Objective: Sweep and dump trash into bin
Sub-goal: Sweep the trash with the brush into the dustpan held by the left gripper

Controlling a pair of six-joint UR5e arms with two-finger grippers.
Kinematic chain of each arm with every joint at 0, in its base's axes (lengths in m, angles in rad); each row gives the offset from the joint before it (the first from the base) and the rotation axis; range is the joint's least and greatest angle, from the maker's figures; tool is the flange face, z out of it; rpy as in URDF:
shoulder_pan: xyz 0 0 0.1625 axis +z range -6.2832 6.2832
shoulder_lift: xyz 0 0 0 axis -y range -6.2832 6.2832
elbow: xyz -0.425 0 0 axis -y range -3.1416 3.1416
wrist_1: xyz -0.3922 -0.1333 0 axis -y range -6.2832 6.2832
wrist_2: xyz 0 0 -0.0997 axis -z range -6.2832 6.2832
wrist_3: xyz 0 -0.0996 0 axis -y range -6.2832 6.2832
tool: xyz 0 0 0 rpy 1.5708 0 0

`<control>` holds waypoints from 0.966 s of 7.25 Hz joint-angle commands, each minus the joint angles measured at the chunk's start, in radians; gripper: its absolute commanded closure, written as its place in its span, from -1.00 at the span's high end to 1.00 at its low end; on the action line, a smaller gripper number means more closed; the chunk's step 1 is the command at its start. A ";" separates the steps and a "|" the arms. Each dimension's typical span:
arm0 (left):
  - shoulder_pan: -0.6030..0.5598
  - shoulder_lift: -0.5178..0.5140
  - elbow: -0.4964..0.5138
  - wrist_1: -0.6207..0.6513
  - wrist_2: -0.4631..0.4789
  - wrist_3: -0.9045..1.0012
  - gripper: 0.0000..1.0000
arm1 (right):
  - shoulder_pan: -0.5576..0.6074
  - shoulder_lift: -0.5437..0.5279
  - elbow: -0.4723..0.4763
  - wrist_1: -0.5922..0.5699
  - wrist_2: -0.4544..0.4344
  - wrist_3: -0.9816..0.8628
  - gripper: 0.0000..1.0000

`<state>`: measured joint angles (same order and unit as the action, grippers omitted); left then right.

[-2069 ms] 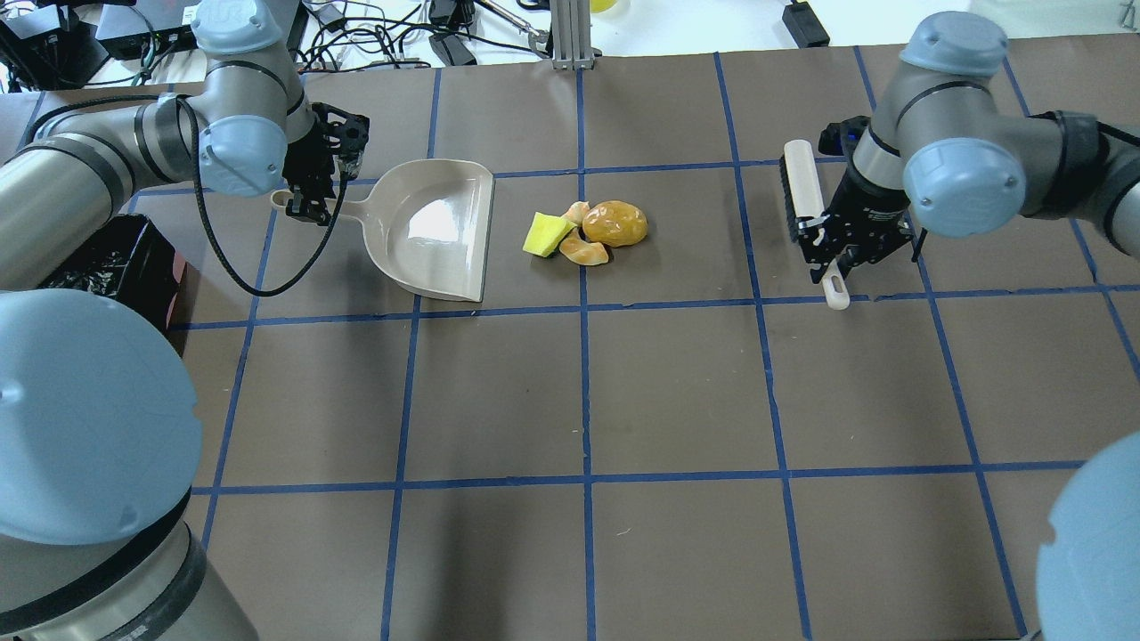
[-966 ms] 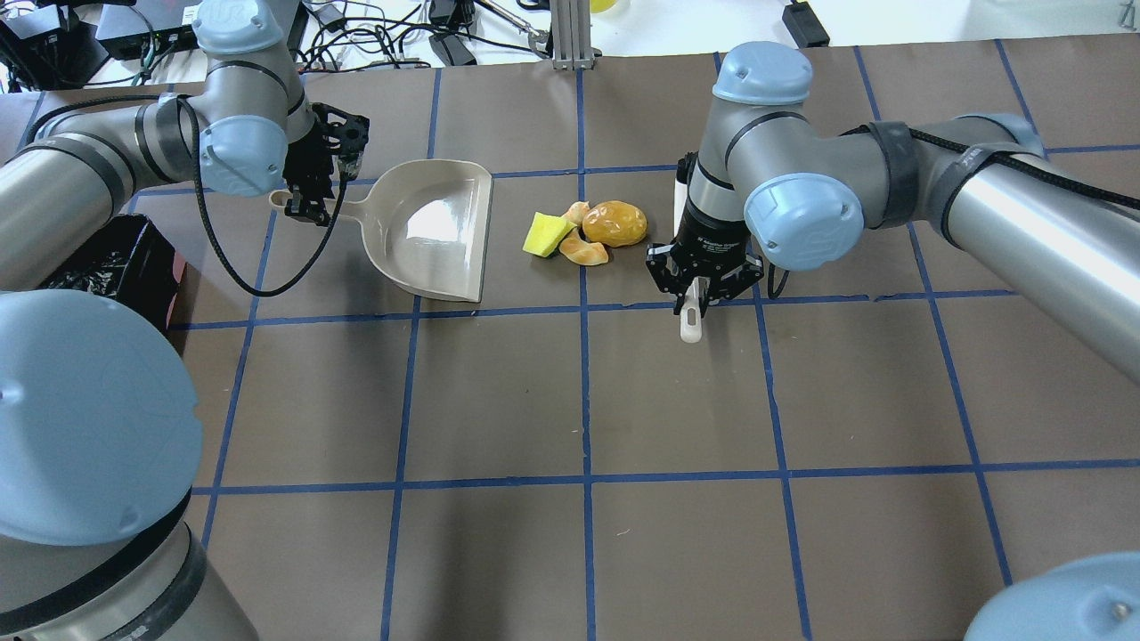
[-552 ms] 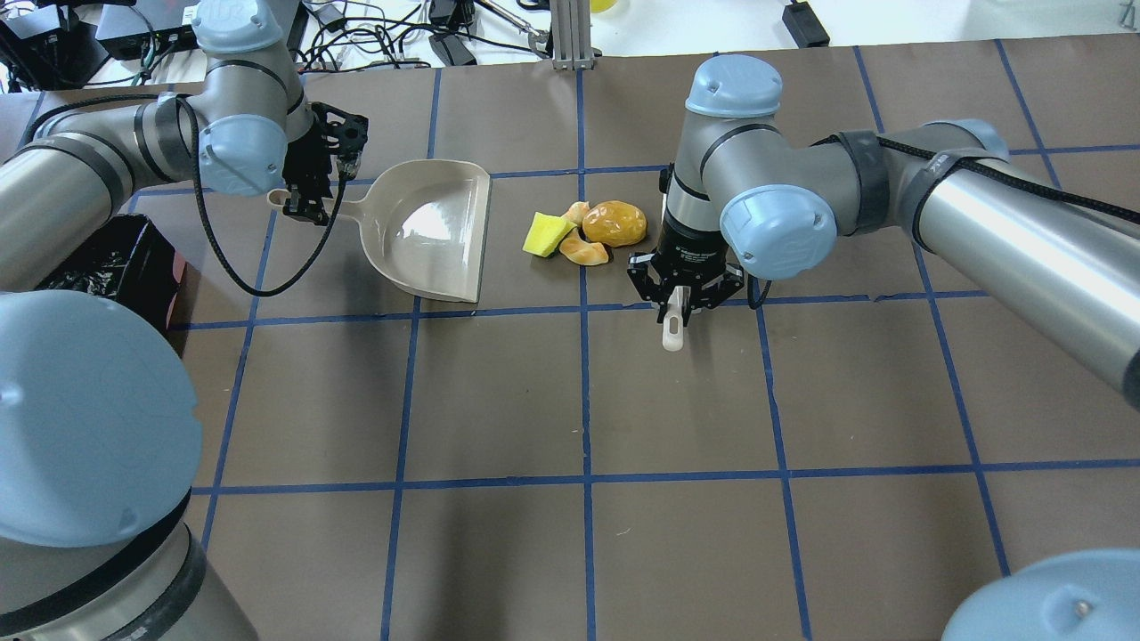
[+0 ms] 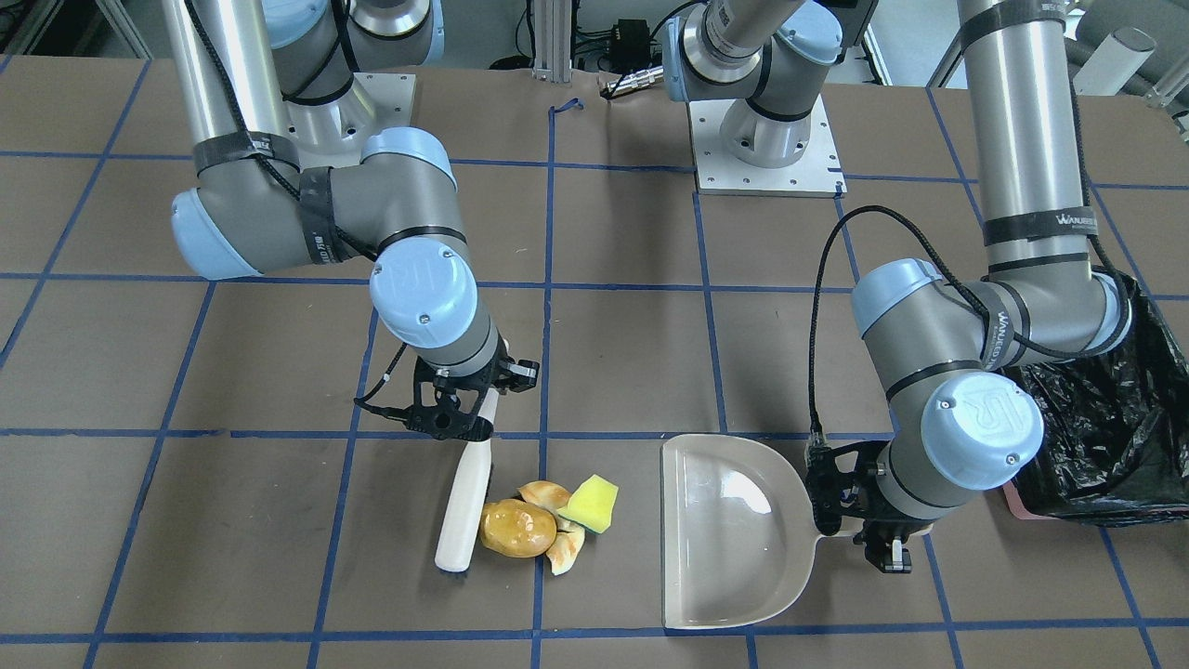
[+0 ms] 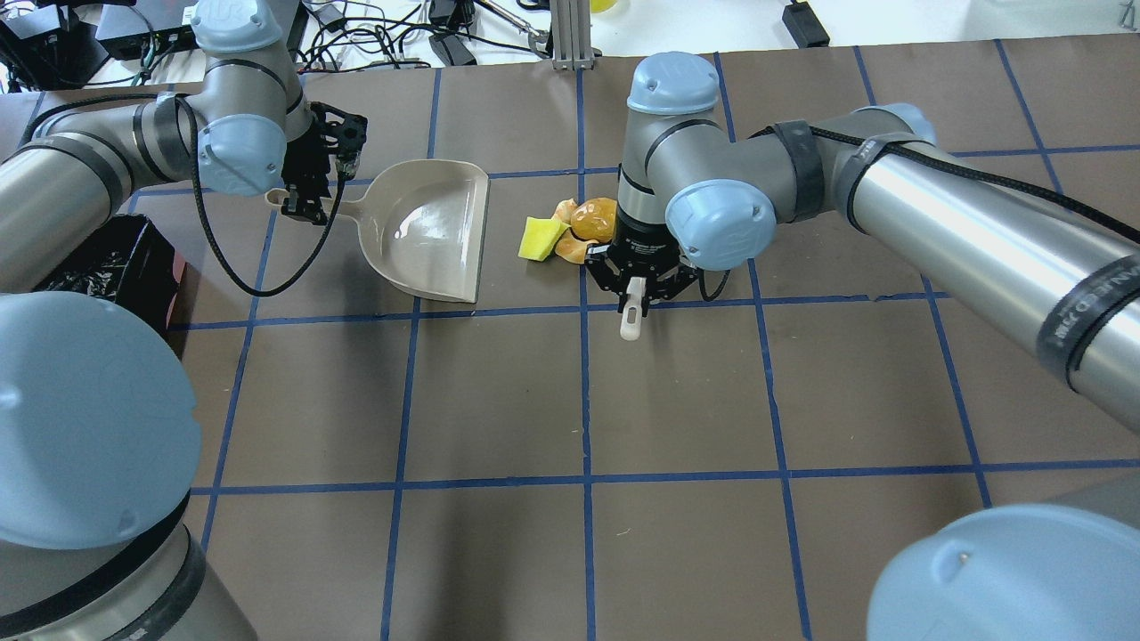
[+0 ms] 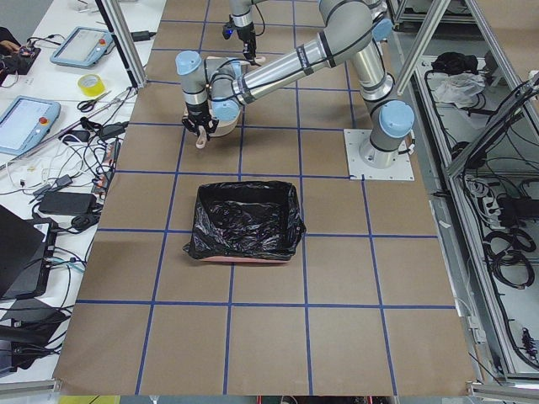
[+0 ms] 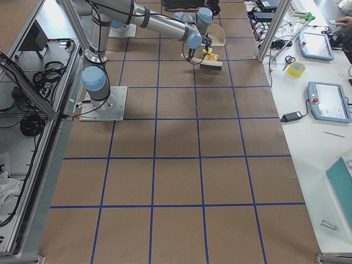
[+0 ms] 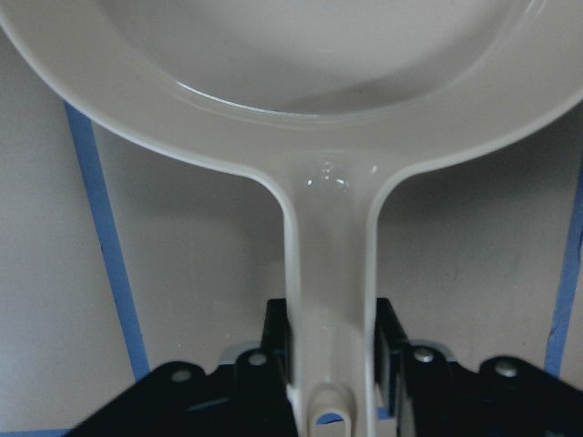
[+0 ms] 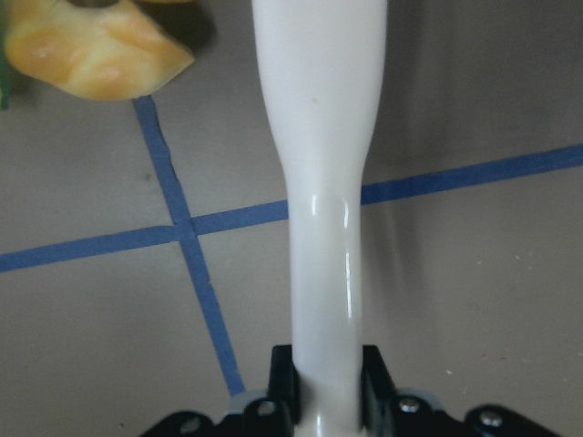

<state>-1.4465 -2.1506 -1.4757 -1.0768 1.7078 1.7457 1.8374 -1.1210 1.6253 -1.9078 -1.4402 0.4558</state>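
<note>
Heads up, your right claw (image 5: 633, 290), clamped on the long white plastic brush (image 4: 464, 502), has slid over, so the brush now touches the glossy golden-brown lump (image 4: 513, 528) and pale peel pieces (image 4: 567, 552), near the beige plastic dustpan (image 4: 734, 530) your left claw (image 5: 305, 201) clamps by its handle, with the black-bagged bin (image 4: 1105, 418) just past that arm.

"UR" logo, grey on blue, on right arm joint cap (image 4: 423, 279). Same logo on left arm joint cap (image 4: 985, 412). In overhead view it also shows on upper cap of each arm.

White capitals on black strap (image 4: 1040, 223) round left arm's upright tube: begin "WAN", rest not sure. Similar print on other straps, too small to read.

Small white print on body of right claw (image 5: 634, 288): illegible.

Worktop (image 4: 632, 353): no writing, only blue tape grid.
</note>
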 commanded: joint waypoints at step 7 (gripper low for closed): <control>-0.002 -0.002 0.000 0.000 0.001 0.000 -1.00 | 0.195 0.171 -0.238 -0.068 0.066 0.242 -1.00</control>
<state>-1.4480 -2.1533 -1.4757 -1.0769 1.7071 1.7444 2.0005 -0.9819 1.4392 -1.9753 -1.3747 0.6813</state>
